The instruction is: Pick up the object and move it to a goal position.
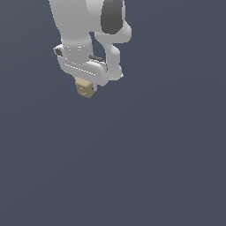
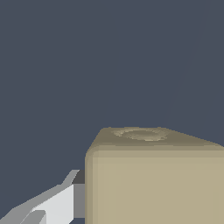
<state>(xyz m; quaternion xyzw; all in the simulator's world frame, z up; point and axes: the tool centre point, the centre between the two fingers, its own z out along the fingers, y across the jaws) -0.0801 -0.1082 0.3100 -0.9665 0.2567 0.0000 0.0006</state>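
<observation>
The object (image 1: 84, 89) is a small tan cube that hangs just below the white hand of my gripper (image 1: 87, 83), in the upper left part of the exterior view. It is raised over the flat dark floor. The lower right part of the wrist view is filled by the same object (image 2: 154, 177), seen very close, with a faint ring mark on one face. One grey-white finger (image 2: 59, 203) presses flat against its side. The other finger is hidden behind the cube. My gripper is shut on the object.
A plain dark blue-grey floor (image 1: 132, 167) fills both views. The white arm (image 1: 77, 22) comes down from the top of the exterior view. No goal mark shows in either view.
</observation>
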